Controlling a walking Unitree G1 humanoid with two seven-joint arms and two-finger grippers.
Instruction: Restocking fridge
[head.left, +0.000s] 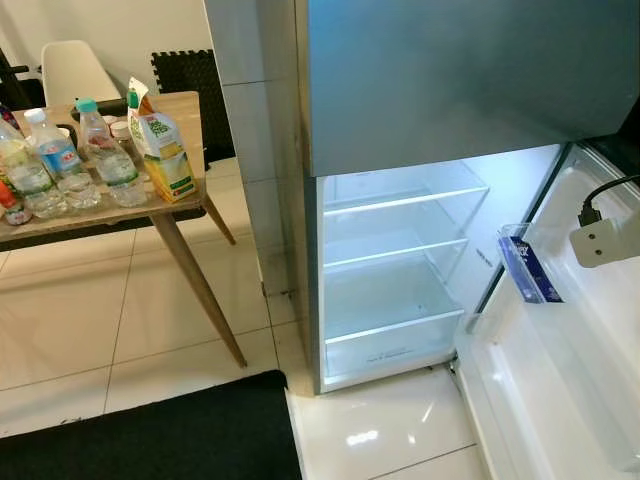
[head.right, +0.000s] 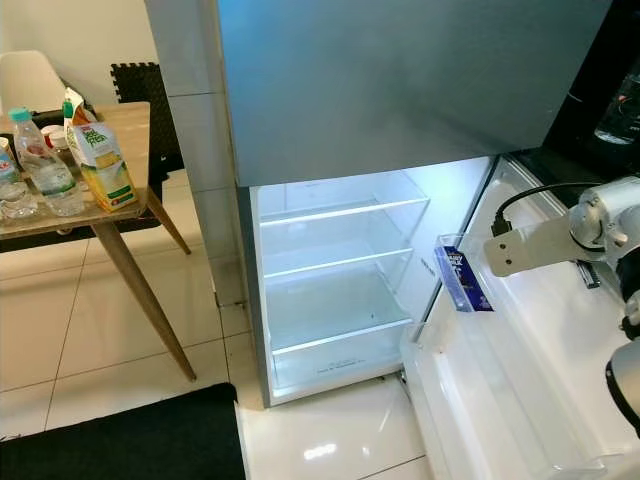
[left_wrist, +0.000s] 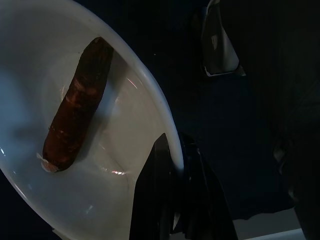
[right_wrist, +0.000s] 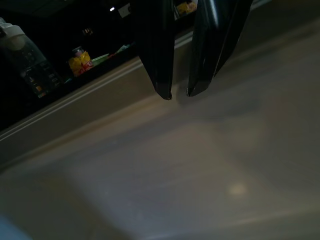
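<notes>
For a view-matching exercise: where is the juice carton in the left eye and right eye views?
Left eye view: juice carton upper left, at the wooden table's edge nearest the fridge.
Right eye view: juice carton far left, same edge.
Shared landmark: the blue box in the fridge door.

Bright, sharp head views; dim, murky wrist views.
The fridge (head.left: 400, 260) glows cold white from inside, lighting its shelves and door. Glare spots sit on the floor tiles (head.left: 360, 437) at 6 o'clock. The left wrist view is dark, with a white bowl (left_wrist: 35, 195) catching faint sheen; the right wrist view is dim, brownish and soft.
</notes>
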